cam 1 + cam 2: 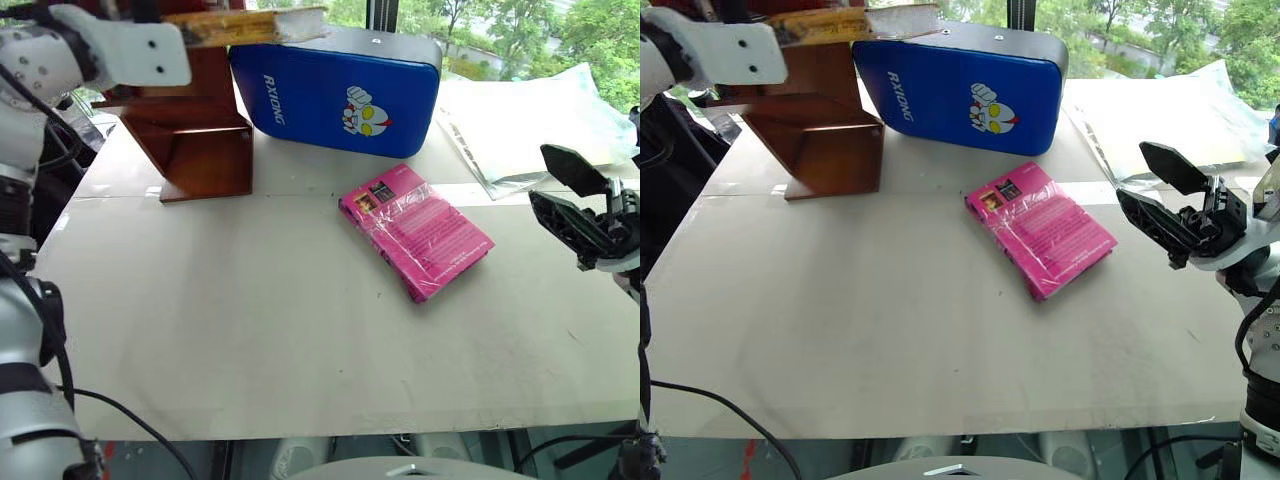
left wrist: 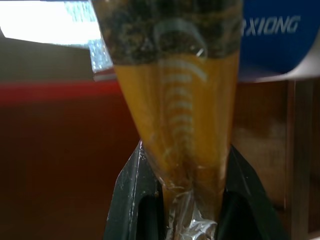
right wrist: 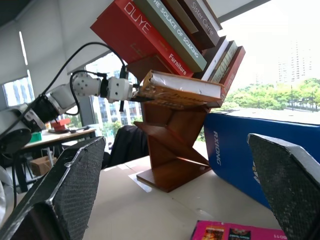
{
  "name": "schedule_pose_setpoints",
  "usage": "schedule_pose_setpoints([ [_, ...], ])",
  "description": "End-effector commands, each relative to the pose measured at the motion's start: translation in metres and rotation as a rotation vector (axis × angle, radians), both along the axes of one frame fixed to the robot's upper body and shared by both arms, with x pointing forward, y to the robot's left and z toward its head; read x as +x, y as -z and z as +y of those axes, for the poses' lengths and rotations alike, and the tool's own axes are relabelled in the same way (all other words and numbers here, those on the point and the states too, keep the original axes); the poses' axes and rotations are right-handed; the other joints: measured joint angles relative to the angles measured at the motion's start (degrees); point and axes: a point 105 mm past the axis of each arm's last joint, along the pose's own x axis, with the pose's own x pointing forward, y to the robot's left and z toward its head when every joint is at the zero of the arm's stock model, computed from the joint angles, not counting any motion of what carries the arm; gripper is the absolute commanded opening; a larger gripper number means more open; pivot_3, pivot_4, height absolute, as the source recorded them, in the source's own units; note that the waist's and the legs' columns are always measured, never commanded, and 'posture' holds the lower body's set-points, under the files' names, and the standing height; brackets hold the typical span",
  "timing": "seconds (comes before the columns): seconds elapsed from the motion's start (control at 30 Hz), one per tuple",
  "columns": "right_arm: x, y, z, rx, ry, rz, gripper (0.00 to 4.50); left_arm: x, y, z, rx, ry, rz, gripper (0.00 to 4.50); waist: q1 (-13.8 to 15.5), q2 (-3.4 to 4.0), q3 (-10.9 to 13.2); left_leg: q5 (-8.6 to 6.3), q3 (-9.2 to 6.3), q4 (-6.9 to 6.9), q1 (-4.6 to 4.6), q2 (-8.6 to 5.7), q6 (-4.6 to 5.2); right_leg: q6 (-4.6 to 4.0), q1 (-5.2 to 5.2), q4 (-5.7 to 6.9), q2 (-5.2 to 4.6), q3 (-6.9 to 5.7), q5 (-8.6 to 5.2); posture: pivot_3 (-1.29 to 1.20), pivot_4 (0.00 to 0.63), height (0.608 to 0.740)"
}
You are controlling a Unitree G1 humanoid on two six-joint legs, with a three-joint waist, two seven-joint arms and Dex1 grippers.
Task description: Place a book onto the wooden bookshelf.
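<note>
Holding the book flat in my left gripper, I have it up at the shelf, which stands at the table's far left corner; the jaws are clamped on one end of the wrapped yellow cover, and the free end juts out over the blue case just beside the shelf. From the right wrist view the book sits level against the slanted wooden panels, below a row of leaning books, but I cannot tell whether it rests on any ledge yet. My right gripper hangs wide open and empty over the table's right edge, with the pink book lying near the middle of the table, apart from everything. My worry is the release: the panels are tilted and polished, so if I let go before the book is seated in a compartment it will likely slide off and drop onto the table or the case. The plastic wrap looks slick, so the end grip could let it sag or twist as I push. Nudging too hard could also rock the shelf or disturb the leaning books above.
</note>
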Motion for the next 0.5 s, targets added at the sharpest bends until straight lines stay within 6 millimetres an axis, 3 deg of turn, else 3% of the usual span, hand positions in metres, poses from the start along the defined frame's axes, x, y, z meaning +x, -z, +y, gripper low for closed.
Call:
schedule_pose_setpoints([
  [0.03, -0.008, -0.022, 0.009, 0.045, -0.089, -0.040, 4.50, -0.011, -0.022, 0.019, 0.010, -0.073, -0.079, 0.38, -0.2, 0.00, 0.0, -0.01, 0.00, 0.02, 0.01, -0.03, 0.02, 0.01, 0.00, 0.05, -0.02, -0.01, 0.00, 0.00, 0.150, 0.740],
  [0.2, -0.005, -0.019, 0.010, 0.024, -0.091, -0.031, 4.50, -0.011, -0.012, 0.038, -0.036, -0.168, -0.021, 0.38, -0.2, -0.05, 0.0, -0.03, -0.10, 0.08, 0.01, -0.04, 0.08, 0.05, 0.02, 0.22, -0.02, -0.15, 0.04, 0.00, 0.150, 0.740],
  [0.5, -0.003, -0.015, 0.009, 0.002, -0.078, -0.034, 4.50, -0.006, 0.014, 0.050, -0.069, -0.254, 0.089, 0.38, -1.0, -0.06, 0.0, -0.03, -0.02, 0.14, 0.29, -0.06, 0.09, 0.05, 0.01, 0.79, 0.00, -0.01, 0.02, 0.00, 0.150, 0.740],
])
